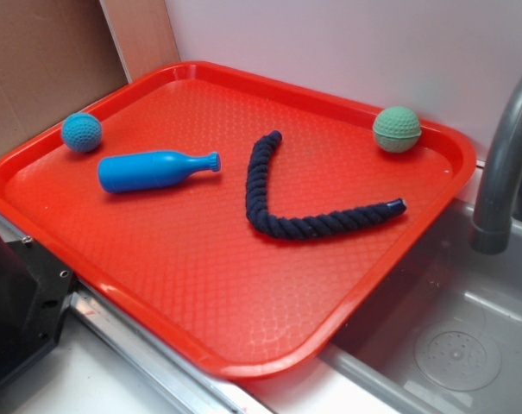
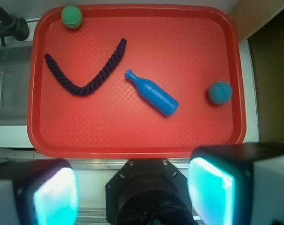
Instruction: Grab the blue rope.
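A: What do we have in front of us?

B: We see a red textured plastic tray (image 1: 200, 285) resting partly over a grey sink basin (image 1: 450, 336), with a grey faucet (image 1: 502, 164) at the right in the exterior view.

A: And the dark navy twisted rope (image 1: 282, 220)?

B: It lies flat on the tray, bent into a V, right of the tray's middle. One capped end points to the far side, the other to the right edge.

A: What lies near it?

B: A bright blue plastic bottle-shaped toy (image 1: 153, 170) lies on its side just left of the rope, neck toward it, not touching. A small blue dimpled ball (image 1: 81, 132) sits at the tray's left rim, and a green dimpled ball (image 1: 396, 129) at the far right corner.

A: Our hand (image 2: 132, 197)?

B: In the wrist view its two fingers (image 2: 55, 197) stand spread wide, pinching nothing, held above the tray's edge and well apart from the rope.
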Tool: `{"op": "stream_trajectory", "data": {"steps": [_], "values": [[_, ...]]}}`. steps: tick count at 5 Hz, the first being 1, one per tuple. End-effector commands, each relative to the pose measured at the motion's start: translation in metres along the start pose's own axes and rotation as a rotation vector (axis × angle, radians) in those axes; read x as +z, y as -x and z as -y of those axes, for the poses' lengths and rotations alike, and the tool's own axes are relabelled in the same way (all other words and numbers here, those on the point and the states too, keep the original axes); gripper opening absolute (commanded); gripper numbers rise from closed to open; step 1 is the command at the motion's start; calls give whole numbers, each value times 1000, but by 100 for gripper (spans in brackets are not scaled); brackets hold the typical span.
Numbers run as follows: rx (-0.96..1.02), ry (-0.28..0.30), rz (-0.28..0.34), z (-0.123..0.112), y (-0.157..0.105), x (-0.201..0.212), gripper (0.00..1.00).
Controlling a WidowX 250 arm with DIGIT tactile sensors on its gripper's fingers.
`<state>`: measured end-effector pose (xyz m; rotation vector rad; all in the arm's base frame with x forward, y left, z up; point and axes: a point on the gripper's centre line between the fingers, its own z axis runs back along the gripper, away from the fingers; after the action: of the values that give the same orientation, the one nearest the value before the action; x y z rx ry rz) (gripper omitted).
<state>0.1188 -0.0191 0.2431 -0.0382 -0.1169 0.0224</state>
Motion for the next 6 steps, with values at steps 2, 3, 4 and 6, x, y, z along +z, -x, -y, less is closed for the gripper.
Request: {"op": "stream_trajectory", "data": {"steps": [2, 3, 4, 6], "values": [[242, -83, 24, 4, -5, -7, 100], [494, -55, 92, 12, -10, -18, 100], [735, -124, 137, 17, -27, -34, 100], [1024, -48, 204, 30, -69, -76, 100]]}}
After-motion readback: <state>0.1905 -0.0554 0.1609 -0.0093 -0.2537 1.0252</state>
